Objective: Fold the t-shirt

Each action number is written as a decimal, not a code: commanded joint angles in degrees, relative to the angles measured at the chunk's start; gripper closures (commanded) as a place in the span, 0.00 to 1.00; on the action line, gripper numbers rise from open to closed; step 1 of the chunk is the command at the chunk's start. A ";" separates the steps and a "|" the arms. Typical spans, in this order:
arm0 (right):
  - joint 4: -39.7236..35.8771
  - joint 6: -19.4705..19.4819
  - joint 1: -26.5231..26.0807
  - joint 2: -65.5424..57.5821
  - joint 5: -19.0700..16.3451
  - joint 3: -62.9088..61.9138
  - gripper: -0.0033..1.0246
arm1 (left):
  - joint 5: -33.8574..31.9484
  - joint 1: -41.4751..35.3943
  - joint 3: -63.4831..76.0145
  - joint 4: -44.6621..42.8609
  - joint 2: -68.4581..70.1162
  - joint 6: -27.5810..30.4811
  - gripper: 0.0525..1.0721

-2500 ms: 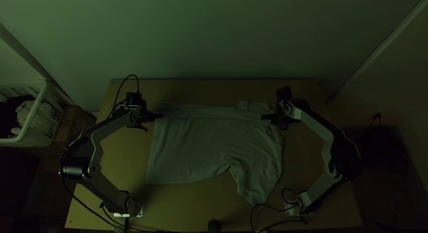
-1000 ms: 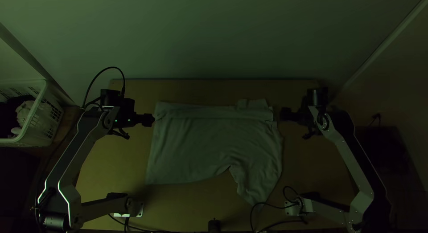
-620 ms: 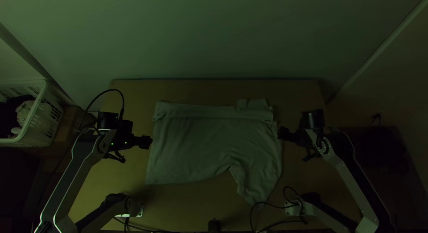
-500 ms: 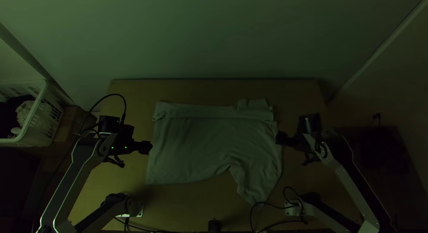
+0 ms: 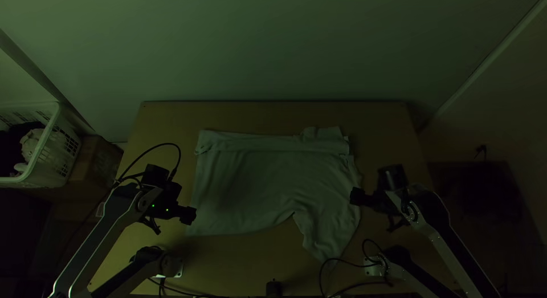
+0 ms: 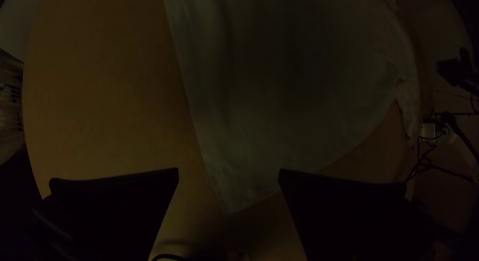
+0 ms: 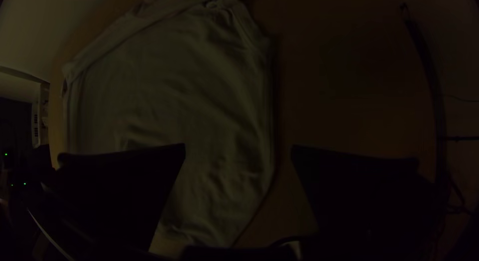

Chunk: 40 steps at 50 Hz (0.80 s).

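Note:
The pale t-shirt (image 5: 262,184) lies on the table with a folded strip along its far edge; one part points toward the near edge at right. In the top view my left gripper (image 5: 188,215) hovers by the shirt's near left corner, and my right gripper (image 5: 357,196) is at its right edge. The left wrist view has my left gripper (image 6: 228,173) open, the shirt's corner (image 6: 232,201) showing between its fingers. Open too is my right gripper (image 7: 238,148) in the right wrist view, above the shirt's side (image 7: 219,141), holding nothing.
A white basket (image 5: 43,161) with cloth in it stands left of the table. Bare wood (image 5: 273,115) runs along the far edge. Cables (image 5: 342,262) lie near the right arm's base, and a small black object (image 5: 274,289) sits at the near edge.
Both grippers moved off the folded strip and backed outward. Since then both have come down the shirt's sides toward the near edge, the left one to the corner. The shirt has barely moved.

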State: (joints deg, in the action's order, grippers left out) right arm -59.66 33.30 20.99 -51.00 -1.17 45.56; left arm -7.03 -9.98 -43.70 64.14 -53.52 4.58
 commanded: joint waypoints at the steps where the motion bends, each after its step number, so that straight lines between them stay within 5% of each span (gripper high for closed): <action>1: -1.25 2.65 0.54 0.47 -1.82 -1.88 0.07 | 0.61 -1.89 1.52 0.46 -2.12 0.61 0.06; 40: -3.80 2.47 0.63 -3.75 -6.30 -1.00 0.07 | 8.08 -11.91 2.75 4.06 -17.41 -4.32 0.19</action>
State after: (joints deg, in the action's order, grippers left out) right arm -62.39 34.52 20.99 -53.76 -6.96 44.91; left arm -0.30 -21.63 -42.48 66.81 -68.38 1.43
